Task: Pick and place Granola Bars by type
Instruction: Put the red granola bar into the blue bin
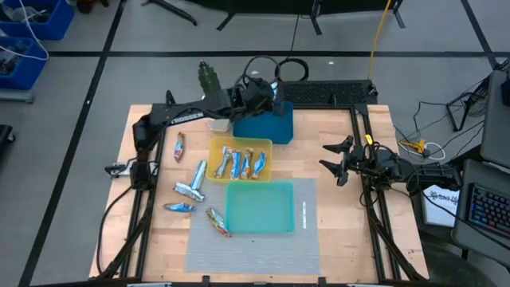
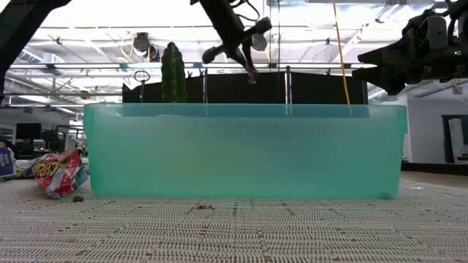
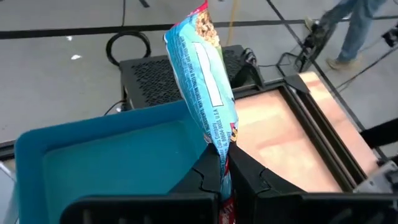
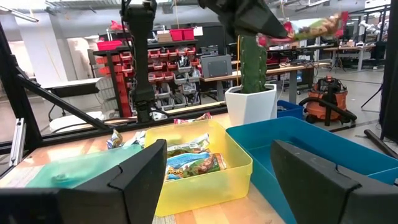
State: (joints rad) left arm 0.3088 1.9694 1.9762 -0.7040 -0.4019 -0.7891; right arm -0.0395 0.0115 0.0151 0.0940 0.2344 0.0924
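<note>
My left gripper (image 1: 261, 94) (image 3: 222, 171) hangs over the blue tray (image 1: 267, 127) at the table's far side, shut on one blue-wrapped granola bar (image 3: 202, 74) (image 4: 311, 28). Several bars (image 1: 239, 163) lie flat in the yellow tray (image 1: 215, 147). The teal tray (image 1: 259, 209) is nearest. Loose bars rest flat on the table left of the trays: one (image 1: 179, 143) farther back, a pair (image 1: 193, 182), one (image 1: 179, 207) and one (image 1: 217, 221). My right gripper (image 1: 333, 159) (image 4: 217, 180) waits open at the table's right side, touching nothing. My left gripper pinches the granola bar by one end (image 3: 219, 146) between its two fingers. The rest of the bar sticks out past the fingertips along their line. It is lifted clear, above the blue tray's inside (image 3: 124, 168).
A cactus in a white pot (image 4: 252, 93) stands at the far edge beside the blue tray. A grey mesh mat (image 1: 255, 255) lies under the teal tray. Bare wood (image 1: 335, 215) shows between the trays and the right arm. One bar (image 2: 58, 175) shows left of the teal tray.
</note>
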